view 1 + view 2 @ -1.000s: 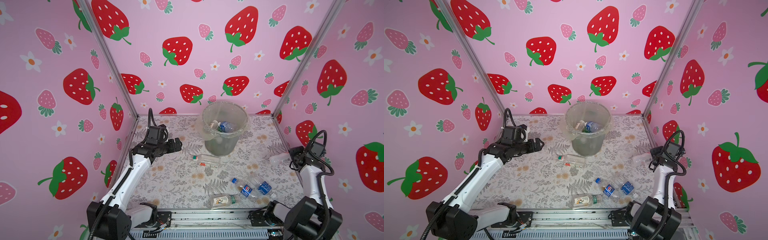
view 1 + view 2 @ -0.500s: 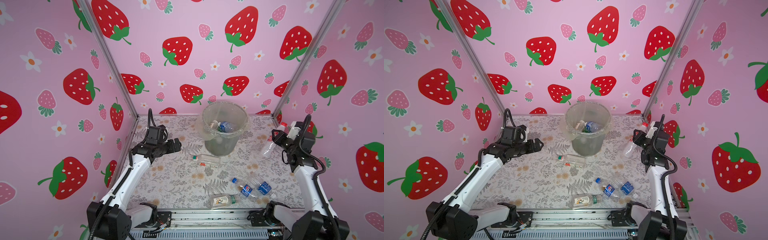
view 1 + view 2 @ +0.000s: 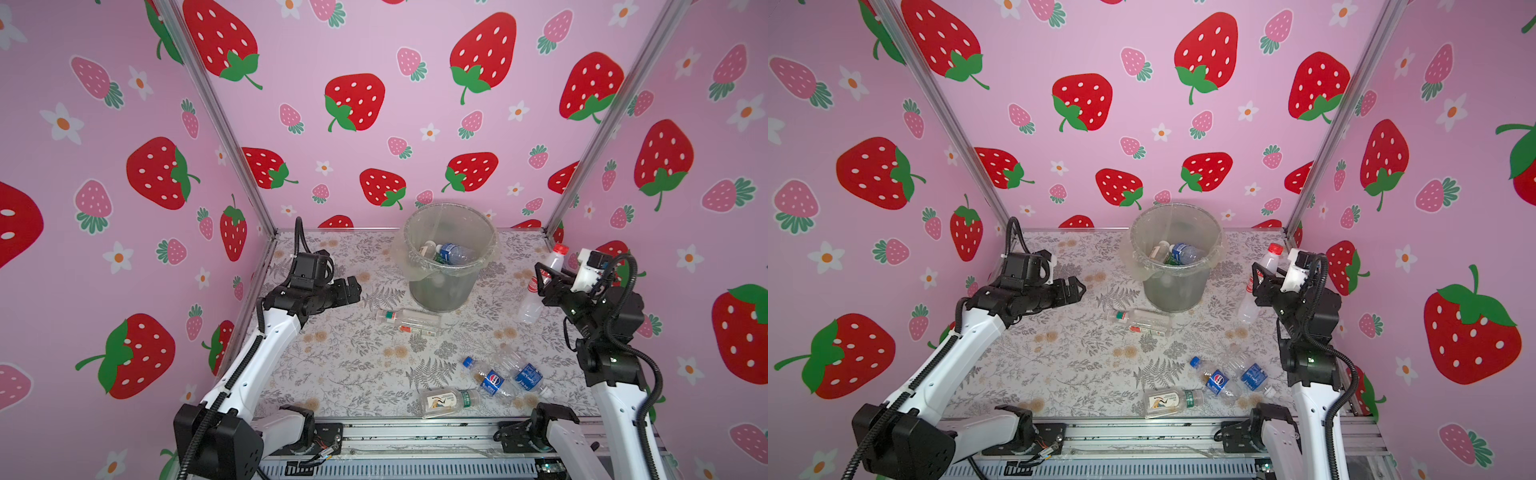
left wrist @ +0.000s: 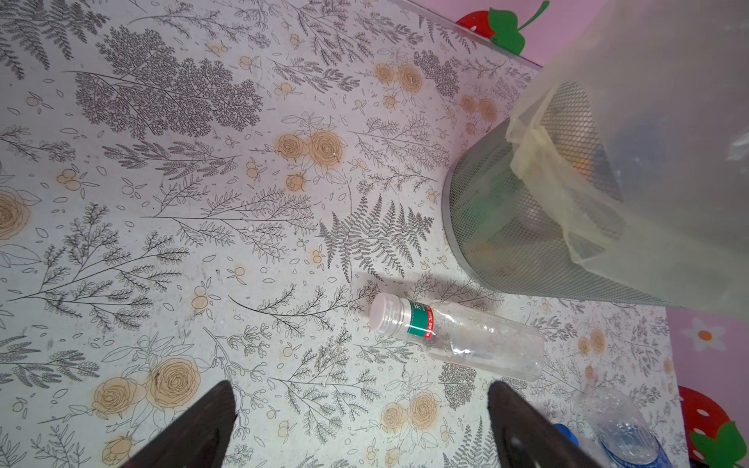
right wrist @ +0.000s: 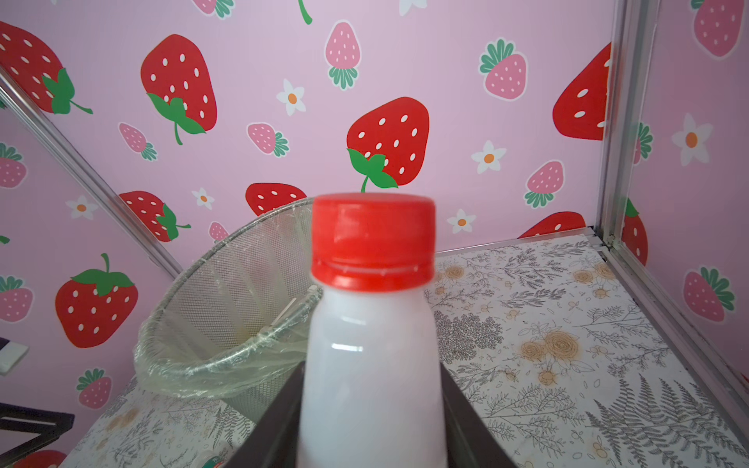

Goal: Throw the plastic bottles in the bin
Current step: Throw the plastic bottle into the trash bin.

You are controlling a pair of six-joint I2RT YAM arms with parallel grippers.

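Right wrist: right jaws tight on red-capped bottle

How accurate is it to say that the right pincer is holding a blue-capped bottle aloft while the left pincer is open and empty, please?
Only the cap colour is wrong: the bottle in the right pincer has a red cap, plain in the right wrist view. The rest holds: it is held aloft, and the left pincer is open and empty.

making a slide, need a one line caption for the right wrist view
Right gripper shut on a red-capped white bottle, the bag-lined mesh bin behind it
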